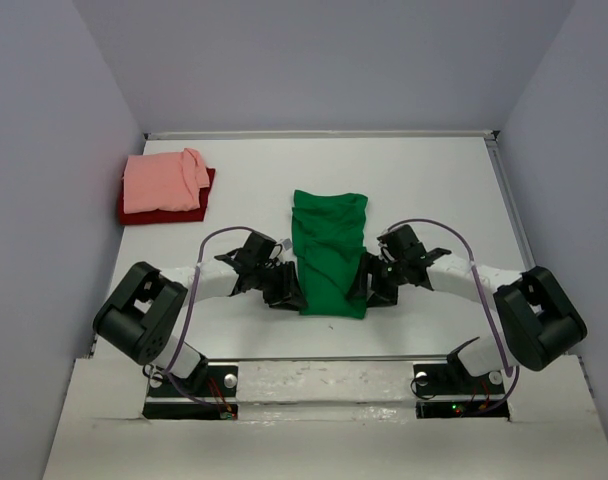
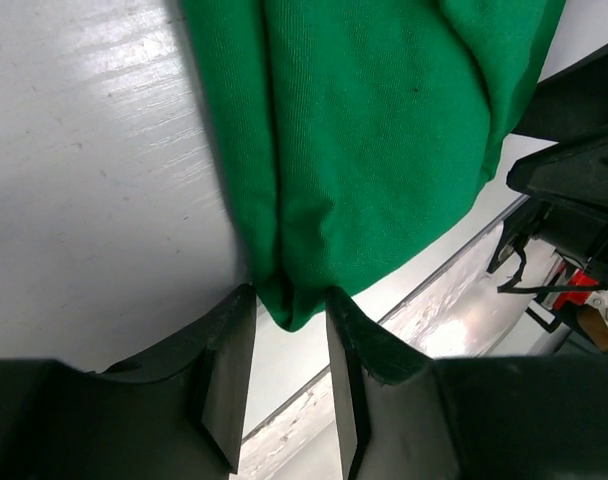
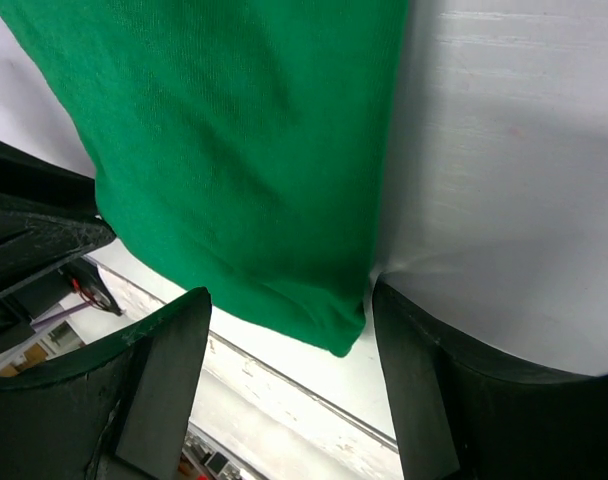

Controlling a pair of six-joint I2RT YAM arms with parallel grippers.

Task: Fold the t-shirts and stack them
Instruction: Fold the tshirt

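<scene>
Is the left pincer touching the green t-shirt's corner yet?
Touching. The left wrist view shows the left pincer with both fingers against the green t-shirt corner.

You have one folded t-shirt (image 1: 330,255) lying lengthwise at the table's (image 1: 254,180) middle, its near end toward the near edge. The left gripper (image 1: 284,290) and right gripper (image 1: 369,285) flank that near end. Two stacked shirts (image 1: 164,186) sit by the far left corner.

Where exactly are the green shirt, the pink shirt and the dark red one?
green shirt (image 1: 329,255), top view, middle of the cloth.
pink shirt (image 1: 162,183), top view, centre of the folded cloth.
dark red shirt (image 1: 159,215), top view, near edge showing under the pink one.
</scene>
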